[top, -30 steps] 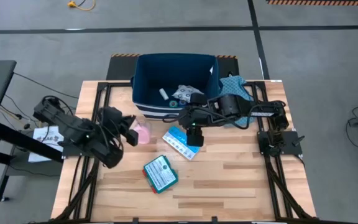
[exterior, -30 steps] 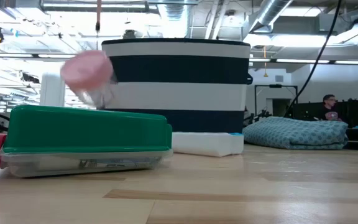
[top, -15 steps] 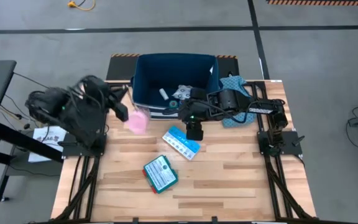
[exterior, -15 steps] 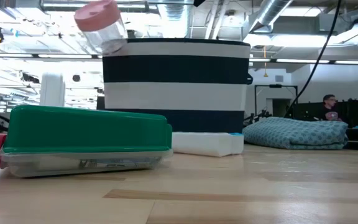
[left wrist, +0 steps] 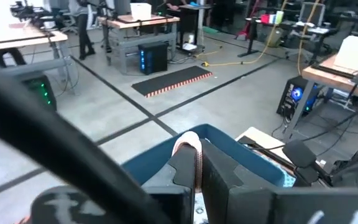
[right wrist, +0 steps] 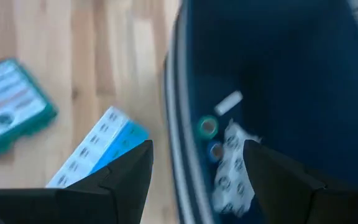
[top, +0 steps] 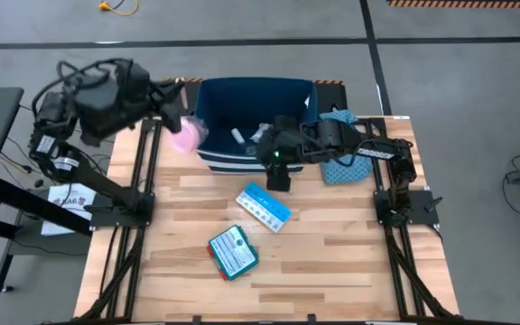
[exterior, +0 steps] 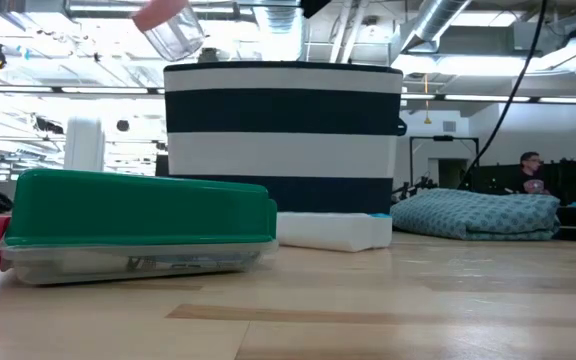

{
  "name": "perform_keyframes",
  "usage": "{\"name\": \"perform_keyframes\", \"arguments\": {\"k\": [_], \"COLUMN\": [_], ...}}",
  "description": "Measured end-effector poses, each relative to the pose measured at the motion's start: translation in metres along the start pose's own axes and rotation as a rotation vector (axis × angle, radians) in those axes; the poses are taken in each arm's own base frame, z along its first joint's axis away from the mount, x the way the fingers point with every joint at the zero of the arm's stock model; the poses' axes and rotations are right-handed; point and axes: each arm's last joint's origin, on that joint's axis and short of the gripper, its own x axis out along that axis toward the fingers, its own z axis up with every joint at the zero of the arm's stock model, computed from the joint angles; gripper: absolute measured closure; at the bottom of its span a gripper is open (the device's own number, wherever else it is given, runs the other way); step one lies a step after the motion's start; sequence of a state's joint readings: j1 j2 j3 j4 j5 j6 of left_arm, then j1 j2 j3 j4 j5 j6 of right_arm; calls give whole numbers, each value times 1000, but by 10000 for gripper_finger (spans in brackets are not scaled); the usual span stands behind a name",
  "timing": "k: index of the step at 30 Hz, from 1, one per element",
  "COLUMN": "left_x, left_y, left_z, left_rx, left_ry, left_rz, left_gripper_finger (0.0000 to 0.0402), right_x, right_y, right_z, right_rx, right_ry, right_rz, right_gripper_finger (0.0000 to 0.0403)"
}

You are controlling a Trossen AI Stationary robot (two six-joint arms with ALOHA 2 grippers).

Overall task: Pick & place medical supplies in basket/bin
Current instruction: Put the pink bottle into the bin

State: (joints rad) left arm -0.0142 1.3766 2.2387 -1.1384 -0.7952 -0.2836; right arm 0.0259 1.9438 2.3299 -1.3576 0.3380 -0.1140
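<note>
left claw (top: 177,126) | pink-lidded clear jar raised to bin (top: 213,101) rim

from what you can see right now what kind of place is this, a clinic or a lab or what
Most likely a robotics lab or workshop in an industrial hall, not a clinic. Exposed ceiling ducts run overhead, the bare concrete floor carries taped lines, and benches with computers stand beyond the wooden table.

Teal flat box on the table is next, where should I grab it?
Come straight down on the teal flat box and pinch across its two long edges near the middle. It lies flat and skewed on the table, so turn the wrist to match; nothing crowds it.
</note>
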Motion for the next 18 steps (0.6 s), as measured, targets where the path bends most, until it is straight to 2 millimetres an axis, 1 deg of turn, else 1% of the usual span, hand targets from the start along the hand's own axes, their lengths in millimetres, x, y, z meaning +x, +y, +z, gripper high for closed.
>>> {"name": "perform_keyframes", "arguments": {"k": [3,9,14,18], "left_x": [11,37,57,80], "left_y": [11,31,46,55], "left_z": [4,8,11,8], "left_rx": [47,136,193,217], "left_ry": [15,51,69,110], "left_rz": [-19,-85,-140,-168], "left_gripper_finger": [401,401,401,401], "right_x": [4,12,18,21], "right_y": [-14,-50,-79,-94], "right_z": [6,15,8,3], "right_rx": [51,276,415,451], "right_ry": [-74,-228,-223,-215], "right_rz": [-8,112,76,50], "right_gripper_finger": [158,158,158,158]}}
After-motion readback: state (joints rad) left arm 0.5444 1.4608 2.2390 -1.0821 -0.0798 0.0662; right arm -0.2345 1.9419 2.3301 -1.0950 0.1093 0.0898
